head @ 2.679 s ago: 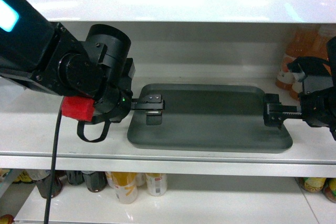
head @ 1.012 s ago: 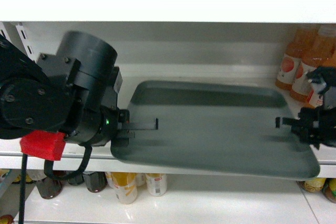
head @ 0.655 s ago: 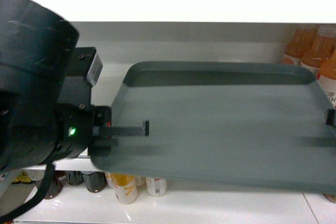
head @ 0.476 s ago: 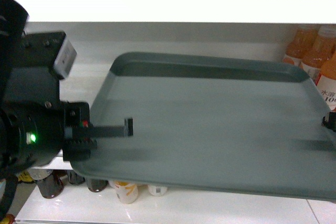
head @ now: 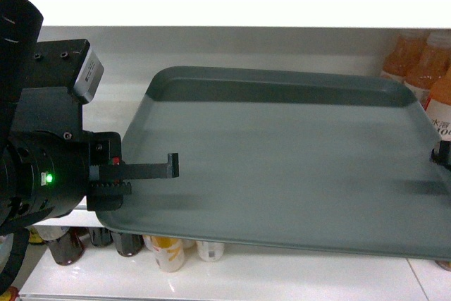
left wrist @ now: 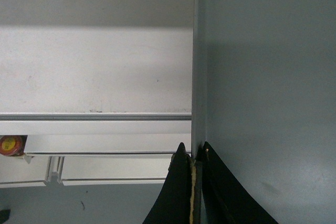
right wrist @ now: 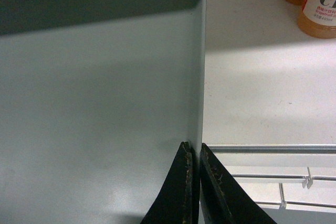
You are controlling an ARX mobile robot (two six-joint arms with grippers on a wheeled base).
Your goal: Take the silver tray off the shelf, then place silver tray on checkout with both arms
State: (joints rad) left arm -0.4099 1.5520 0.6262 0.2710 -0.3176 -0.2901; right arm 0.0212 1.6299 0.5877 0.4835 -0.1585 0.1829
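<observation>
The silver tray [head: 282, 160] is a wide grey-green tray that hangs level in front of the shelf [head: 120, 100], close to the head camera. My left gripper [head: 171, 169] is shut on its left rim, one finger lying over the tray floor. At the frame's right edge my right gripper [head: 444, 156] pinches the right rim. In the left wrist view the left gripper [left wrist: 195, 153] squeezes the tray's thin rim [left wrist: 198, 77], with the shelf [left wrist: 94, 72] beyond it. The right wrist view shows the right gripper [right wrist: 193, 151] shut on the tray [right wrist: 94, 103] the same way. The checkout is out of view.
Orange juice bottles [head: 423, 68] stand on the shelf at the right, also in the right wrist view as juice bottles [right wrist: 315, 3]. An upper shelf board [head: 211, 8] runs above the tray. Cans and bottles [head: 162, 252] sit on the lower shelf beneath.
Both arms have drawn back with the tray, which slid off the shelf board toward the camera and now fills much more of the head view. Both grippers, open before, are now shut.
</observation>
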